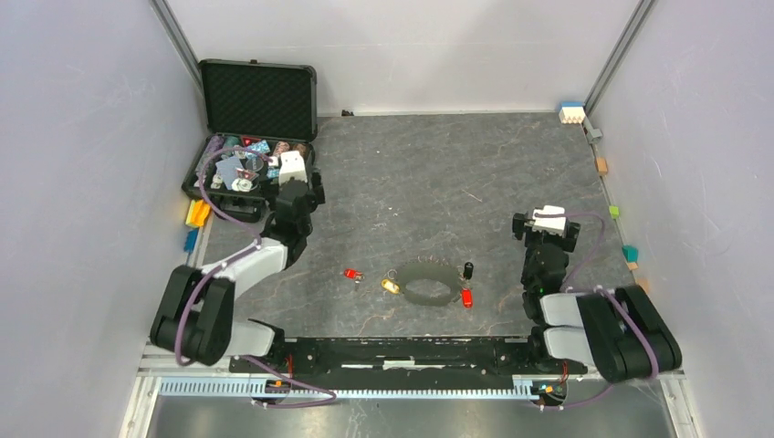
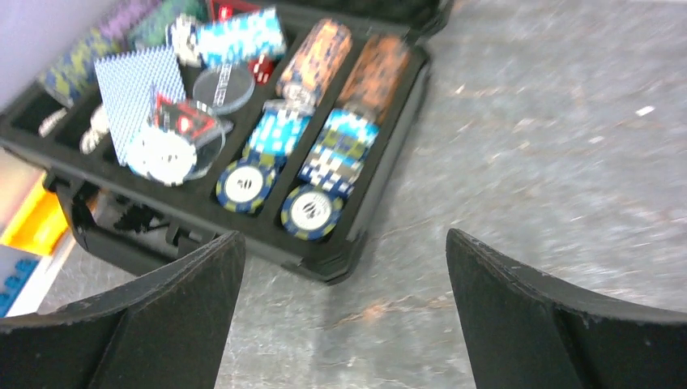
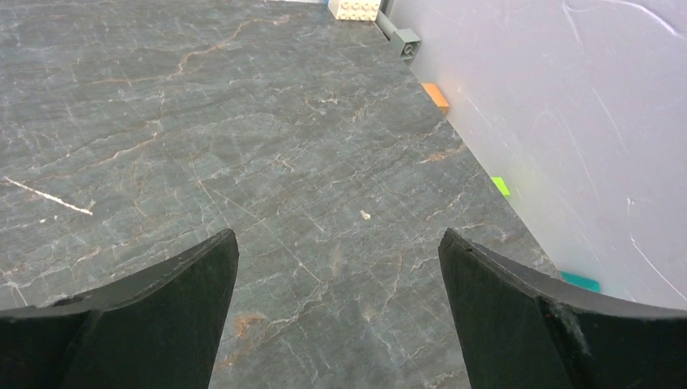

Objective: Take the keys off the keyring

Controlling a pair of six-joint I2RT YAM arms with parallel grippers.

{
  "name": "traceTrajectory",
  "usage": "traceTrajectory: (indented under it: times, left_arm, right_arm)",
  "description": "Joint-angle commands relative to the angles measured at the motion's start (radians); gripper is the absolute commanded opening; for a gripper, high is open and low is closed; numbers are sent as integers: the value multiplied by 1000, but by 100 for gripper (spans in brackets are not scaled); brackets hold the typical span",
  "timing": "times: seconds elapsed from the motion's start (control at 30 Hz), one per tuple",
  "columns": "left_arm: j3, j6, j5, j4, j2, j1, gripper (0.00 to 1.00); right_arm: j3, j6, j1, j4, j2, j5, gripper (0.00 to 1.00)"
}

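The dark grey keyring loop lies on the table near the front middle, seen only in the top view. A gold-headed key sits at its left edge, a black-headed key at its upper right and a red-headed key at its lower right. Another red-headed key lies apart to the left. My left gripper is open and empty, far back left by the case; its wrist view shows bare table between the fingers. My right gripper is open and empty, right of the keyring.
An open black case of poker chips and cards stands at the back left. Small coloured blocks lie along the right wall and at the left wall. A white block sits in the back right corner.
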Motion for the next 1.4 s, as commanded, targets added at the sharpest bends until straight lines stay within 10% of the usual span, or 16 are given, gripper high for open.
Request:
traceTrajectory:
  times: [0.0,0.17,0.4,1.0,1.37]
  left_arm:
    - [150,-147,-125,-405,-161,-62,100]
    - [283,-398,160,-829,-277,-20,100]
    - [434,-513,271,-1201,-331,-13,100]
    - [489,-515,251,-1552,-422,-7,100]
    - [443,-412,453,-1452,-602,-5,100]
  right_arm:
    - [114,145,-4,-515,-174,107,98]
    - [529,475,-4,-1361,-126,136,98]
    - [640,504,-4,-1691,-95,54,98]
    - [370,459,-3,-1512,-431,-781,99]
    - [212,567,73,-1466,-560,-846,88]
